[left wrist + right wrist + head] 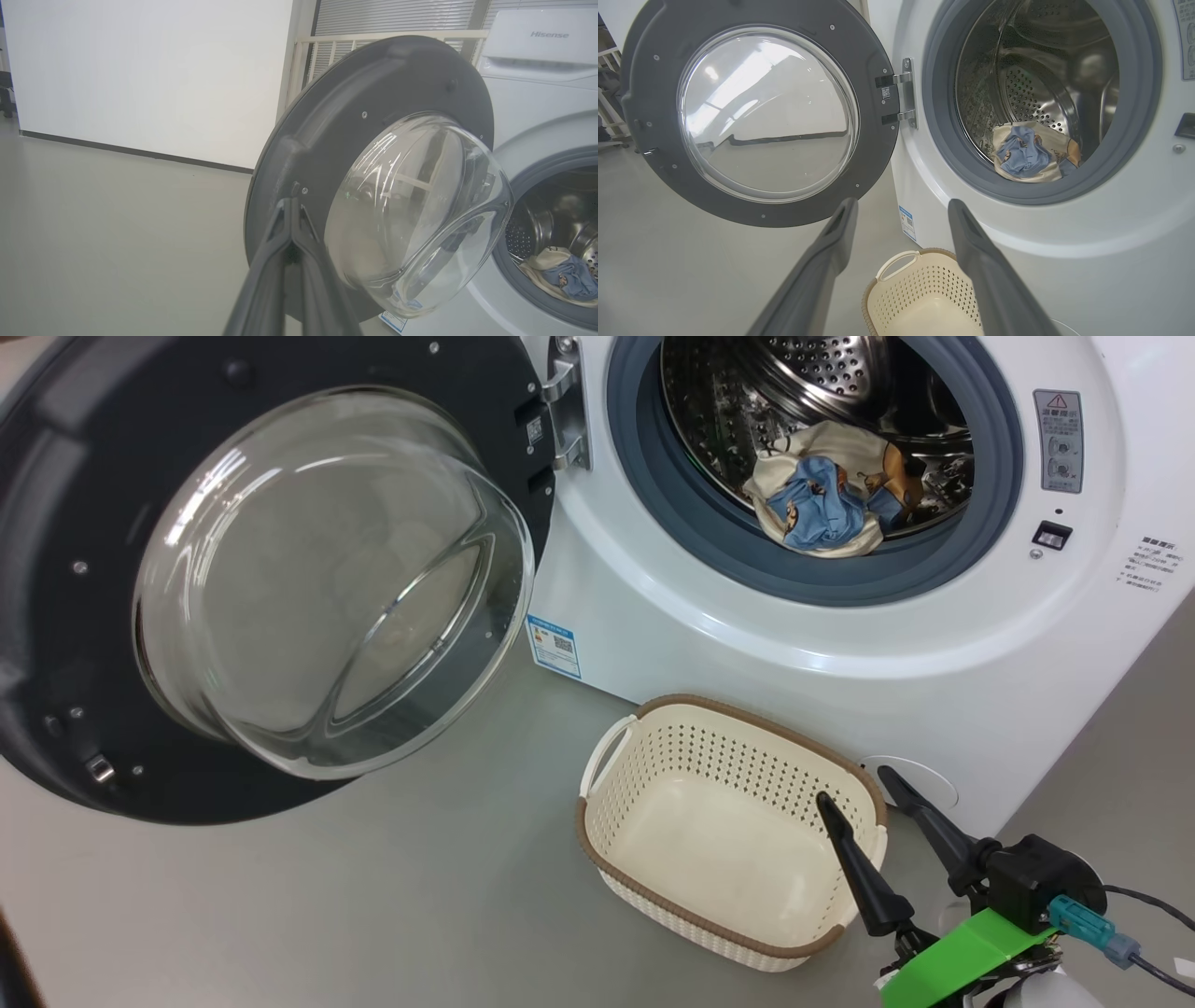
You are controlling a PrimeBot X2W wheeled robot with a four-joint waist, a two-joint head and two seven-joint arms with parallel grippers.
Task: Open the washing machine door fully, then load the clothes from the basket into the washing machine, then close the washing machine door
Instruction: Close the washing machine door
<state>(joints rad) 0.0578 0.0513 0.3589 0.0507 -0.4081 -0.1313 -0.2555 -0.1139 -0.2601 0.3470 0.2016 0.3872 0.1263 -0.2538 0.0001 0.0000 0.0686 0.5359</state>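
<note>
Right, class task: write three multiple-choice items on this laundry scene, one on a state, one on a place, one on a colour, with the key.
1. The door is: A shut, B open, C missing.
2. The clothes lie: A on the door, B in the drum, C in the basket.
3. The basket's rim is: A brown, B blue, C green.
Key: 1 B, it stands swung wide; 2 B, they sit on the perforated steel; 3 A, a brown band tops cream walls.
</note>
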